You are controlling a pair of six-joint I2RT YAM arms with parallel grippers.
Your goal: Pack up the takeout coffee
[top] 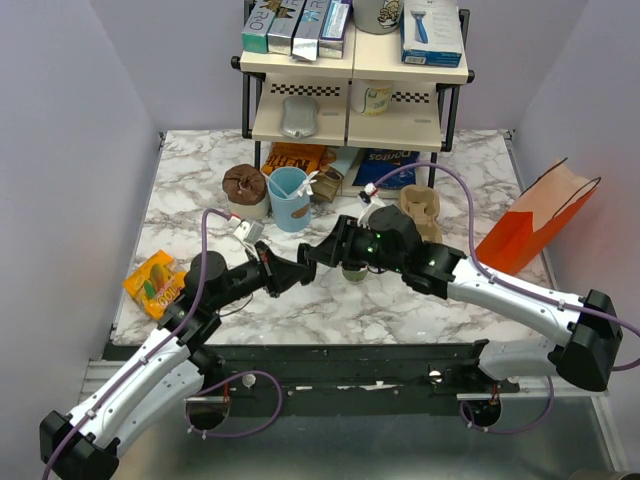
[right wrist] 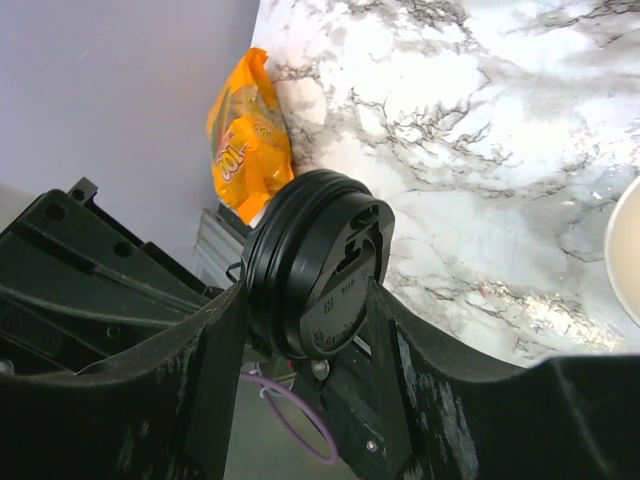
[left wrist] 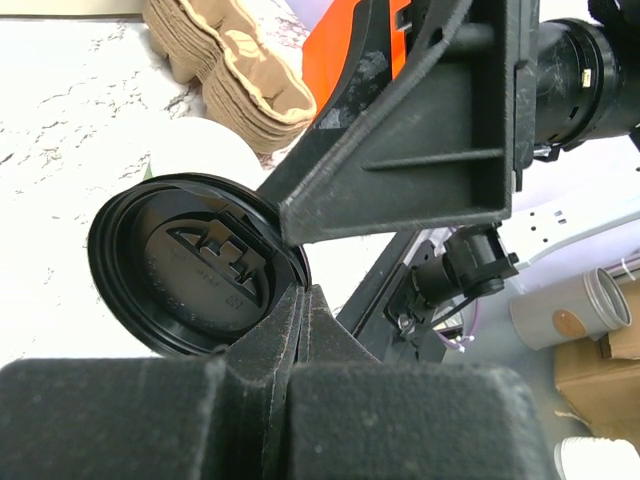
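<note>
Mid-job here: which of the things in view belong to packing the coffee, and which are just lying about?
Job: round black plastic lid; small open paper cup with olive-green sides; probably the brown moulded-pulp cup carriers and orange paper bag.
Lying about: light blue cup; orange snack packet; cream shelf rack of boxes.
</note>
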